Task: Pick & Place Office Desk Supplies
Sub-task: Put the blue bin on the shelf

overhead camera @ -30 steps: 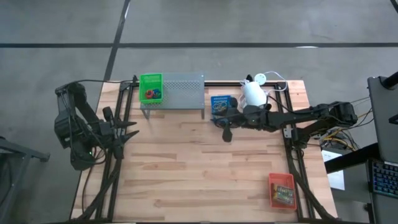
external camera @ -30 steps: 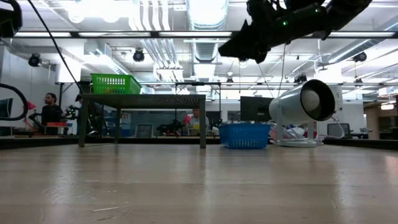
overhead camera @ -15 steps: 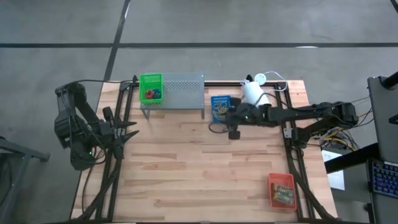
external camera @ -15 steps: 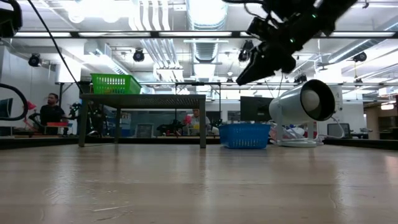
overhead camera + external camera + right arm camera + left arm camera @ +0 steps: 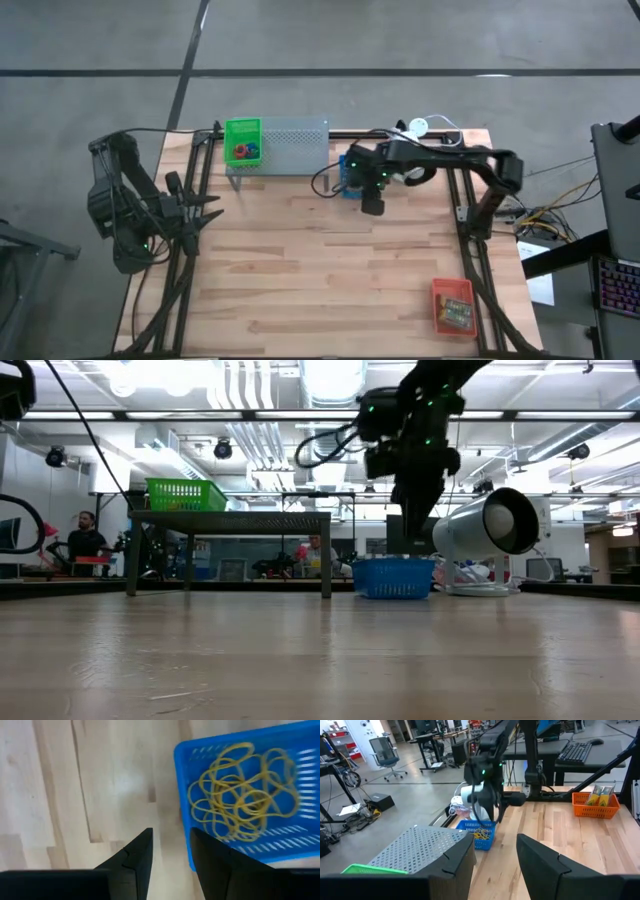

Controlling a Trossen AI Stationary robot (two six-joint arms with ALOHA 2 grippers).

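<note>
— While my right gripper (image 5: 170, 852) hangs over the blue tray's (image 5: 240, 795) near wall, fingers parted and empty: what is the risk?

— Item: rubber bands (image 5: 240, 795), tangled, lying in that tray beside the white lamp (image 5: 490, 525). If I descend here, one finger likely strikes the rim — the tray tips or skids.

— Left gripper (image 5: 492, 865)?

— Parked at the table's edge, spread.

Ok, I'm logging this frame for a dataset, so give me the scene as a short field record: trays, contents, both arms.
blue tray: near the table's back edge, holds yellow rubber bands
green tray: on the grey shelf, red and blue items inside
orange tray: front right of table, holds small boxes
right gripper: open, empty, above the blue tray's edge
left gripper: open, empty, off the table's left side
lamp: white, to the right of the blue tray
</note>
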